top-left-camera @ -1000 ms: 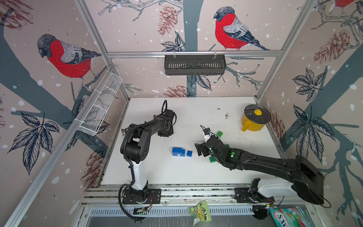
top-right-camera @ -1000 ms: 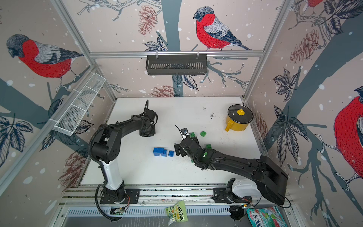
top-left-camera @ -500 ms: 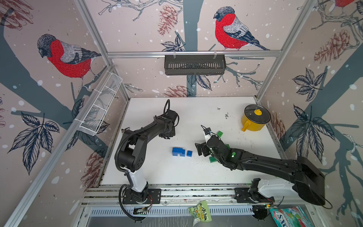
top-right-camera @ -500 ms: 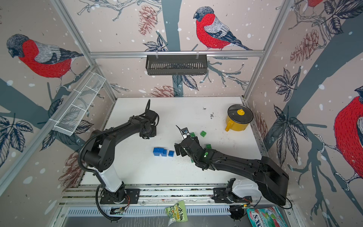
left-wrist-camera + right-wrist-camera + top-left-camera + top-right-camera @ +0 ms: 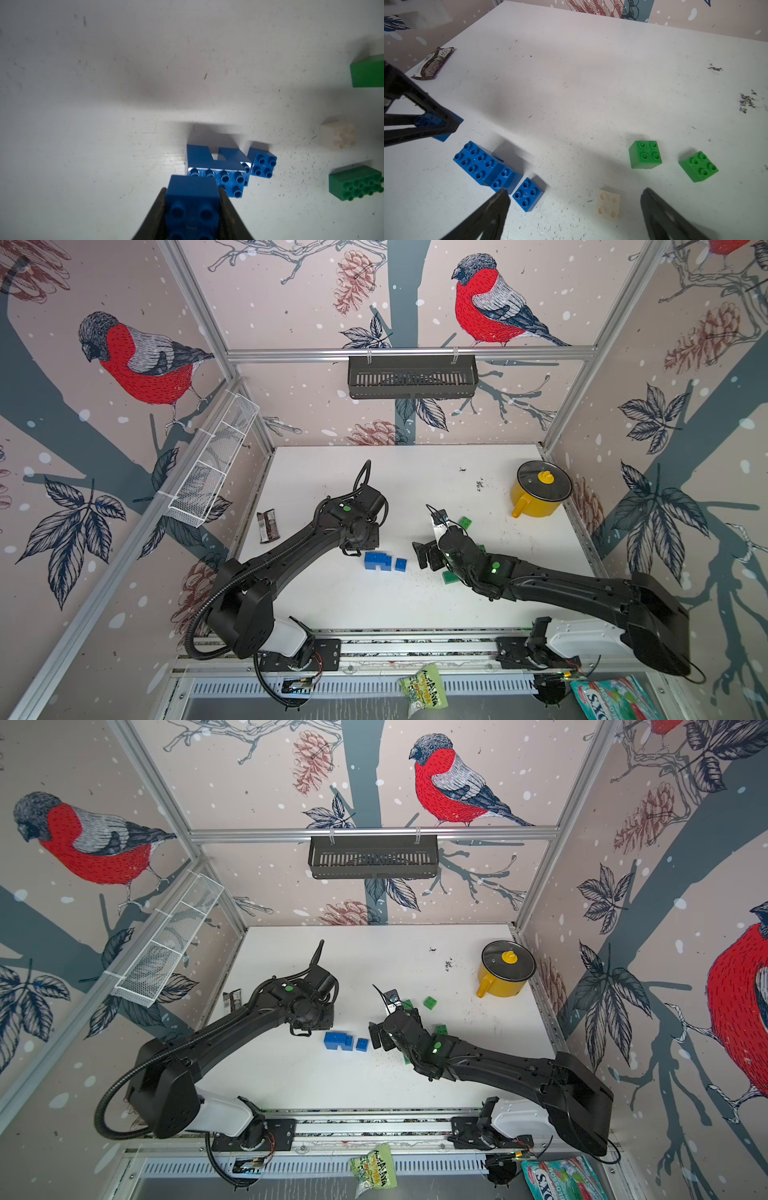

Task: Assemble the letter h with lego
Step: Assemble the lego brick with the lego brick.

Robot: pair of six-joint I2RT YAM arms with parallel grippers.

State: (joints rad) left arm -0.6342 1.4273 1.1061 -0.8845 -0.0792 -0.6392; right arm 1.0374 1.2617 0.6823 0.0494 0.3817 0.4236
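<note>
A blue lego cube (image 5: 192, 187) sits between the fingers of my left gripper (image 5: 192, 190), which is shut on it and hovers just behind the blue lego assembly (image 5: 216, 166) (image 5: 377, 562). In both top views the wrist hides the held cube. A loose blue cube (image 5: 400, 564) (image 5: 527, 194) lies beside the assembly. My right gripper (image 5: 575, 193) (image 5: 426, 558) stands open and empty just to the right of these, well above the table. A white brick (image 5: 609, 204) lies between its fingers' line. Green cubes (image 5: 645, 154) (image 5: 698, 166) lie further right, and a longer green brick (image 5: 357, 185) shows in the left wrist view.
A yellow pot (image 5: 538, 493) with a dark lid stands at the back right. A snack wrapper (image 5: 268, 524) lies near the table's left edge. A black basket (image 5: 411, 375) hangs on the back wall and a white wire basket (image 5: 212, 464) on the left wall.
My left arm has reached forward and brought its gripper with the blue cube close behind the blue assembly. The right arm and the bricks on the table have stayed put.
</note>
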